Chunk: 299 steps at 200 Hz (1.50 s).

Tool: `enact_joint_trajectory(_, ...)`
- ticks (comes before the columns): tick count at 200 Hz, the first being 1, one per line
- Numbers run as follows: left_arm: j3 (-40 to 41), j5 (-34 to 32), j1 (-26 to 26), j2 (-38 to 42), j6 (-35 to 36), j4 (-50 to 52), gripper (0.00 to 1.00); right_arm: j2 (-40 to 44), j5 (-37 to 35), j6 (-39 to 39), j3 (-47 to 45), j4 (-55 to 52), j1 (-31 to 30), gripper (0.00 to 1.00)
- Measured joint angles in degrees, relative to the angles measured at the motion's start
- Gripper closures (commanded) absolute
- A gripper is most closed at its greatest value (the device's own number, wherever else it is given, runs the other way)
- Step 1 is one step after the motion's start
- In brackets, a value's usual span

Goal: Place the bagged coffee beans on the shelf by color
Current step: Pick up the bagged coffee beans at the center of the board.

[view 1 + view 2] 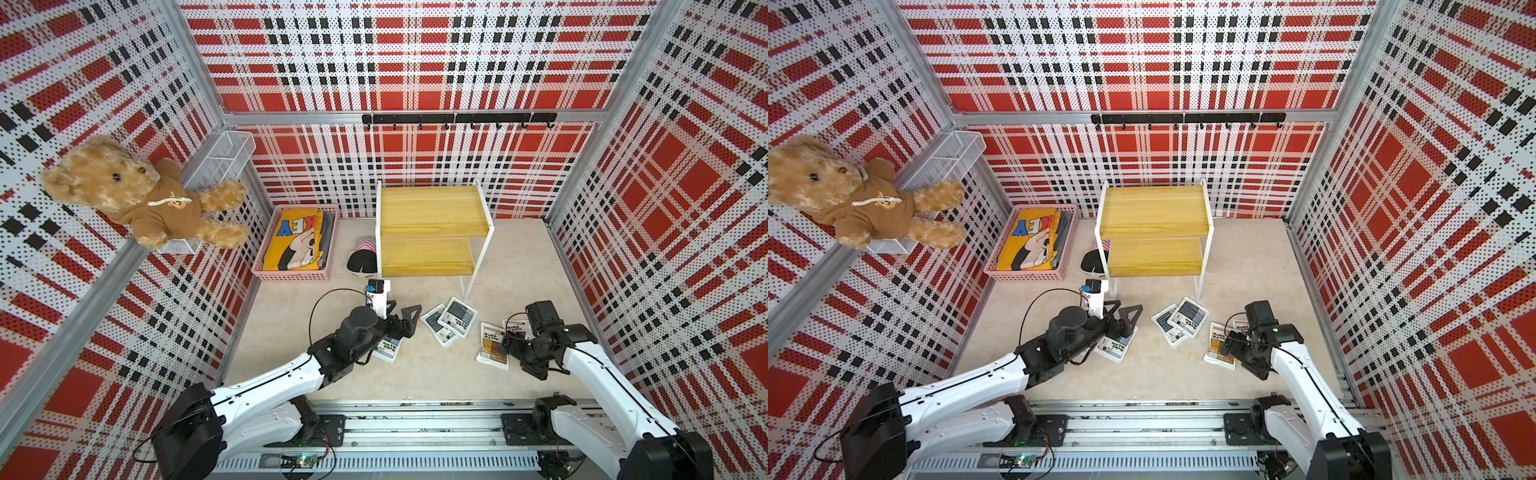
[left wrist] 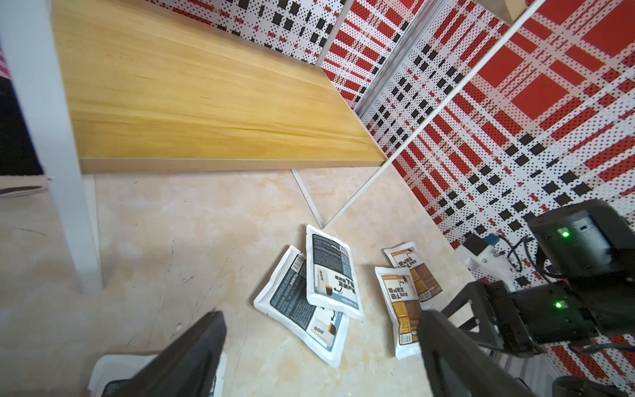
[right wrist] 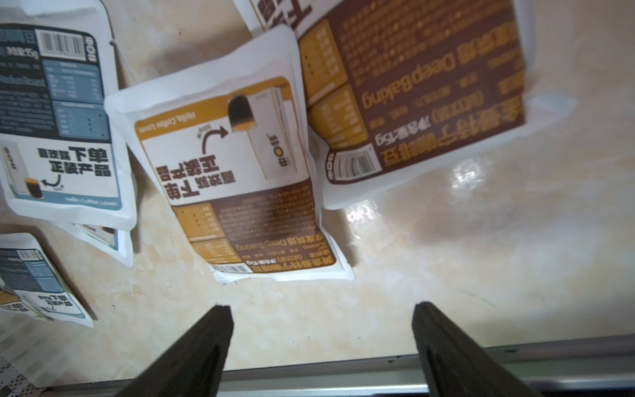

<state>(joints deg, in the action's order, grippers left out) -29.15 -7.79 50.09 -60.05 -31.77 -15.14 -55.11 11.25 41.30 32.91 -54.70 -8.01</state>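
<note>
Across the glossy counter point(image 1: 415, 374), we see pillowy white pouches point(image 1: 455, 316), tan wood shelf point(image 1: 428, 257), left tool point(image 2: 321, 316) and right tool point(image 3: 323, 307) gaping, empty.

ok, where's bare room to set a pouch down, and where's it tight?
Free: both yellow-tan wood boards of the white-framed shelf; beige floor right of the shelf; the strip along the front metal rail. Crowded: grey-labelled white pouches and brown-labelled white pouches overlapping by the shelf's front right leg.
</note>
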Motion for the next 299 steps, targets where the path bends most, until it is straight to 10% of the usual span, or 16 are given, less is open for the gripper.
enact_joint_trajectory(186, 2.8, -7.9, 2.8, 3.6, -4.3, -2.3, 0.05, -21.6, -11.0, 0.9, 5.7, 11.3, -13.9, 0.00)
enact_joint_trajectory(299, 3.0, -7.1, 3.4, -0.4, -5.7, -3.2, 0.06, -19.5, -14.9, 0.3, 7.1, 8.7, -15.9, 0.00)
